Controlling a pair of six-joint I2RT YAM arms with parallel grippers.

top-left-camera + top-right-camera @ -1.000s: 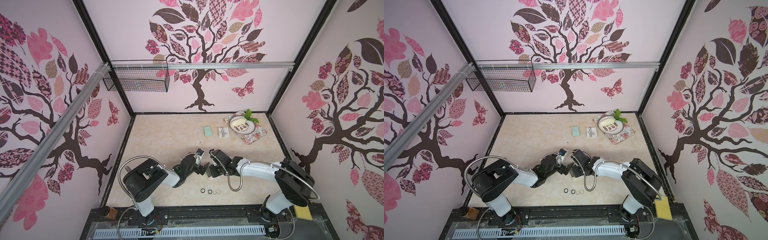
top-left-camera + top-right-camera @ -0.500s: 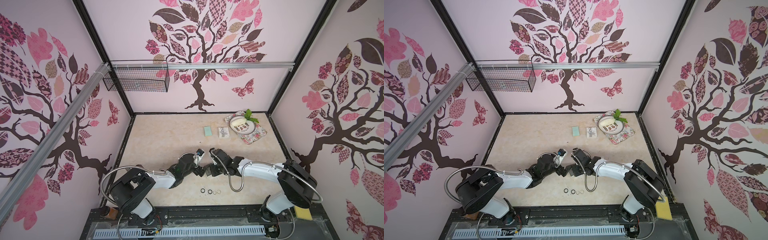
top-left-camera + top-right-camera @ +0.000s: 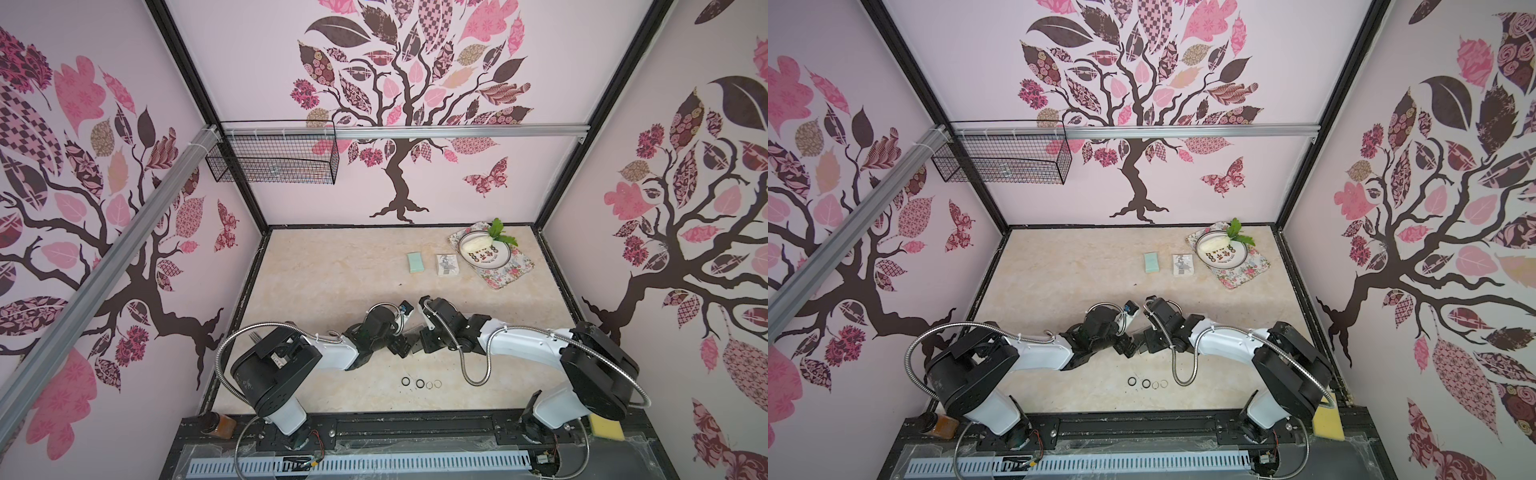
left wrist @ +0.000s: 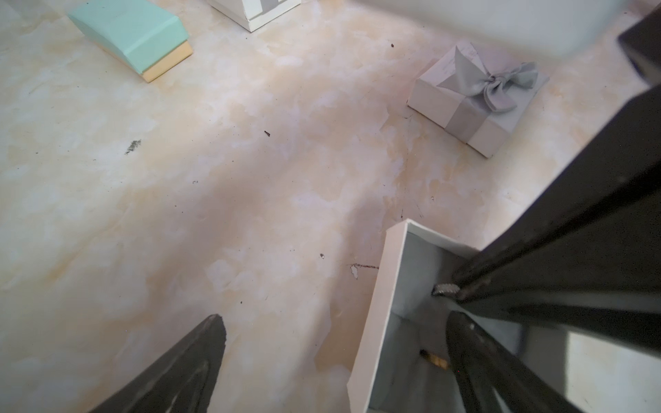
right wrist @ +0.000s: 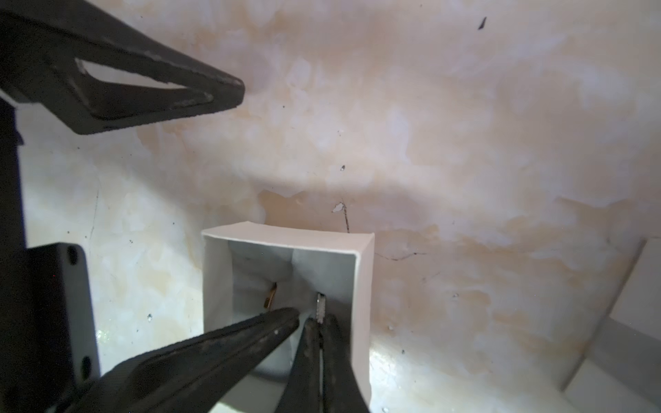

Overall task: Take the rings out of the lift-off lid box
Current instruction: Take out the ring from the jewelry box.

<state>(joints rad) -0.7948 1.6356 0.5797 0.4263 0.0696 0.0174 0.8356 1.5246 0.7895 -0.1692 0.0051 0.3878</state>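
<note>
"When you looked down into the open box, what was it like?"

"Thin white card, straight walls, a sharp square rim, a smooth pale grey lining. The right gripper reached inside it, jaws pinched tight on a rough, glittering silver ring, held on edge near one wall. A smooth gold ring leaned beside the opposite wall."

"And the left gripper?"

"Spread wide, holding nothing, straddling a wall: one tapered black finger inside the box, its mate outside over the tabletop."

"Any room around it?"

"Tight inside, three fingers crowding the two rings. Outside, bare marbled cream surface ran from the box to its lid, a white square crossed by grey ribbon and a bow, well apart. The four rings, two black and two pale, lay in a row near the box on the arms' base side."
</note>
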